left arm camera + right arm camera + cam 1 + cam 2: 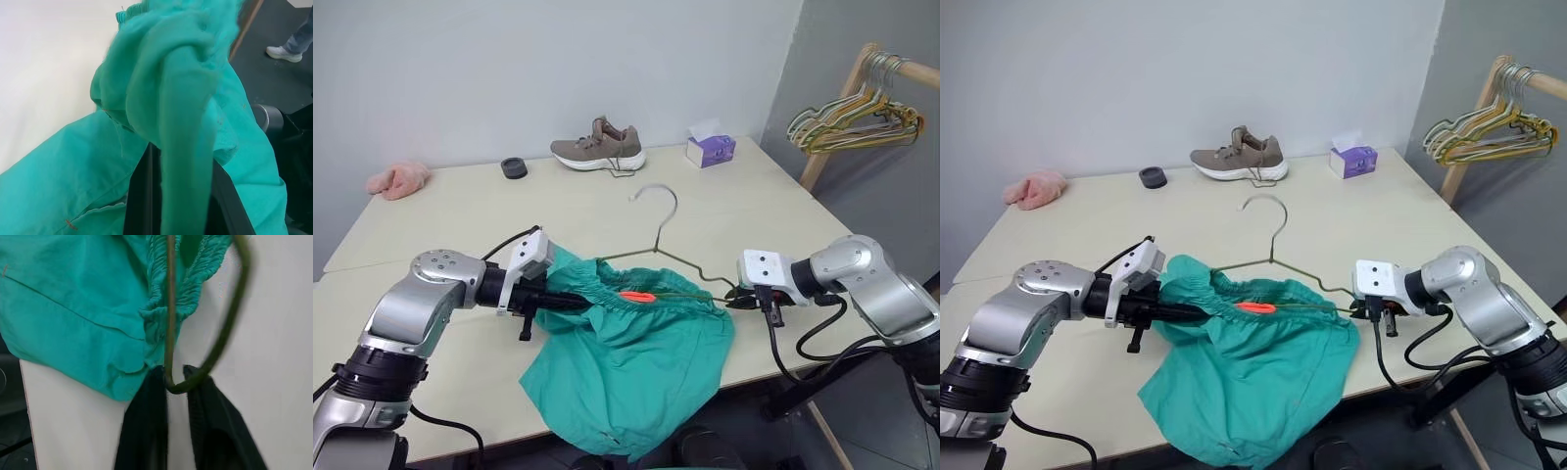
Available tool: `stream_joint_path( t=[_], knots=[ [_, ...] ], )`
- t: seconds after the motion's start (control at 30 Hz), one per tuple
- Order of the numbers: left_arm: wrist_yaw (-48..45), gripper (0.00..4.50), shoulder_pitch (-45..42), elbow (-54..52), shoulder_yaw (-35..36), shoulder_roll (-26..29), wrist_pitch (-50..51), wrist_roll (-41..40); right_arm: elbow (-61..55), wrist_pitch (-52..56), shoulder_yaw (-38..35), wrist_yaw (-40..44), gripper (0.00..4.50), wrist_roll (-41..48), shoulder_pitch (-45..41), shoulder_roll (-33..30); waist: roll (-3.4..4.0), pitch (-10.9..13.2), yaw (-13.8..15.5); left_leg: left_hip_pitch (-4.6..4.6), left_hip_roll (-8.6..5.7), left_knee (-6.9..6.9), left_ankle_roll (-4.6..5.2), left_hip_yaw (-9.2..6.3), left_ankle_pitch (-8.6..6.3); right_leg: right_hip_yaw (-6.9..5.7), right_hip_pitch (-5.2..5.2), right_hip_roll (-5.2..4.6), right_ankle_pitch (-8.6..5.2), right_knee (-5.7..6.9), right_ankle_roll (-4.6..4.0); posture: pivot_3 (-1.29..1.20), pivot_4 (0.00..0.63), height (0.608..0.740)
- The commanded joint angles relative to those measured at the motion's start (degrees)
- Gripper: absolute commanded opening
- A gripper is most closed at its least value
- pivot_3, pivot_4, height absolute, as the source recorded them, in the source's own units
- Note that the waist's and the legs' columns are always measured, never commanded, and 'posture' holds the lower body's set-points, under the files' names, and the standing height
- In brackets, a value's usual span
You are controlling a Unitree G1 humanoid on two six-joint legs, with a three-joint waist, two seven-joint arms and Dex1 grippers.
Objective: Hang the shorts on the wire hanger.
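**While Both Grippers Brace the Load: Shorts Partly Threaded on Hanger**

With the table (431, 220) carrying the work at frame centre, the shorts (636, 372) lie at lower centre, their lower part spilling over the near edge. Teal fabric, gathered elastic waistband, small orange tag (637, 296) at mid-waist. The wire hanger (658, 242) runs across the waistband, hook pointing toward the upper frame; its right shoulder bend projects past the fabric.

The left gripper (570, 303), centre-left, is clenched on a bunched waistband fold, probably to hold the opening against the wire. The right gripper (736, 300), centre-right, has the hanger's end bend seated between slightly parted fingers, steadying the frame.
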Motion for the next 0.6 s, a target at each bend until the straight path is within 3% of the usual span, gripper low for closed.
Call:
stream_joint_path(
  t=[0.03,0.17,0.27,0.43,0.6],
  knots=[
    [1.24,0.00,-1.37,-0.72,0.51,-0.25,0.26,-0.19,0.26,-5.08,-3.41,0.56,1.86,-1.83,0.86,-4.43,0.00,0.00,0.05,0.00,0.00,0.01,0.00,0.00,0.00,0.00,0.00,0.00,0.00,0.00,0.00,-0.25,0.000,0.740],
    [3.34,0.00,-1.03,-1.24,1.52,-1.07,1.13,-1.00,0.50,-2.75,-8.75,-1.63,3.26,0.65,4.76,-7.31,-0.02,-0.01,0.31,0.00,-0.01,0.00,0.00,-0.01,0.00,-0.01,0.00,0.00,0.00,-0.02,0.00,-0.25,0.000,0.740],
    [5.72,0.00,-1.33,-1.15,2.66,-2.46,1.50,-1.76,-4.72,7.09,-15.07,-5.53,4.26,8.54,10.52,-2.80,-0.08,-0.05,0.30,0.00,0.00,-0.01,0.00,-0.04,0.00,-0.02,0.05,0.01,0.00,0.01,0.00,-0.25,0.000,0.740],
    [7.50,0.00,-2.10,-1.08,3.30,-3.36,2.49,-2.58,-11.95,18.82,-17.24,-17.37,4.26,13.44,15.36,9.65,-0.07,-0.05,-0.10,0.03,0.06,0.03,0.01,-0.06,0.01,-0.01,0.08,0.07,-0.06,0.09,0.11,-0.26,0.000,0.740],
    [7.48,0.00,-2.29,-1.23,3.34,-2.94,2.76,-2.95,-11.39,23.05,-14.87,-26.14,4.26,13.05,15.23,18.29,-0.07,-0.06,0.08,0.07,0.02,0.08,0.02,-0.06,0.02,0.01,0.08,0.07,-0.06,0.07,0.14,-0.25,0.000,0.740]
  ],
)
